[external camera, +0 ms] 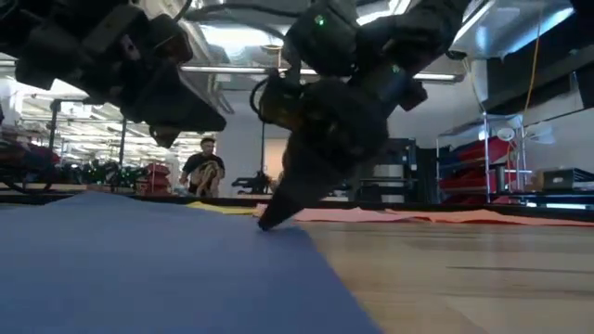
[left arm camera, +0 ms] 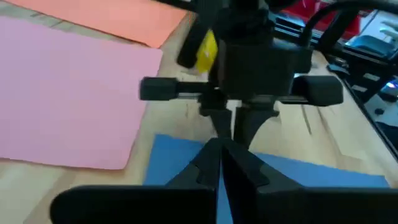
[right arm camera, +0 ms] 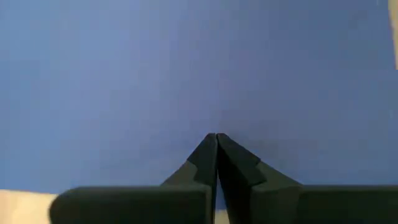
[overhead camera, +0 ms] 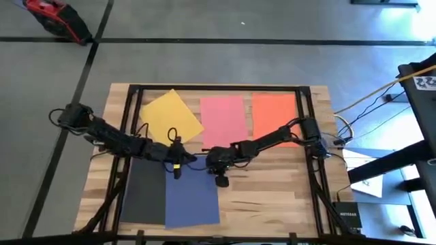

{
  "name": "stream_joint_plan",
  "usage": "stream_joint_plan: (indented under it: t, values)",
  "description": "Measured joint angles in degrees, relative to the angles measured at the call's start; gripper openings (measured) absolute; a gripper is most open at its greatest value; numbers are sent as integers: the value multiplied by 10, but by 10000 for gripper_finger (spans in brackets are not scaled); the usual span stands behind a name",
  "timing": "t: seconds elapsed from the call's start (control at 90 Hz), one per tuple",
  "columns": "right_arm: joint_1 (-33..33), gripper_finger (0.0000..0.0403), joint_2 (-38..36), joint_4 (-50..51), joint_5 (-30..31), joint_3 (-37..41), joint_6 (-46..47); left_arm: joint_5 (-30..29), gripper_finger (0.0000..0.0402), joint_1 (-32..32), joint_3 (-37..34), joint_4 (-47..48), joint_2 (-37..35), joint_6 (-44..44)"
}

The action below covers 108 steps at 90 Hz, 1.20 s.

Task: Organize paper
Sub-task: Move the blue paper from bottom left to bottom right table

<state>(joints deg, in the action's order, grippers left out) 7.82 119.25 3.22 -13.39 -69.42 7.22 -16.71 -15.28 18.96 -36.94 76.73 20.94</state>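
1. Where the two arms meet over the middle of the tabletop, both claws sit at the far edge of the blue sheet.
2. The right claw is pressed tip-down on the blue sheet near its far right corner; in the right wrist view its fingers are closed together, with nothing seen between them, touching the blue paper.
3. The left claw sits just beside it, over the far edge of the same sheet, near the seam with the black sheet; its fingers are likewise closed together, tips at the blue sheet's edge.
4. Blue and black sheets lie side by side at the near left of the tabletop, black to the left, edges touching.
5. Along the far side lie a yellow sheet, tilted, a pink sheet and an orange sheet, left to right.
6. The right arm crosses the near corner of the orange sheet.
7. A person is visible in the room beyond.
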Motion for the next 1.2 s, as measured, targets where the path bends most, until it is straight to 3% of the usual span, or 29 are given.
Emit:
stream_joint_plan:
  t: [0.2, 0.5, 1.2]
  values:
    - [0, 0, -29, 138, -34, 1, -12, 0, 0, 7, 0, 3, 0, -2]
    - [0, 0, -75, 283, -7, 4, -16, 0, 0, 8, 0, 4, -1, -1]
    - [29, 0, -94, 433, 9, 28, -15, 0, 0, 7, 0, 5, -1, -1]
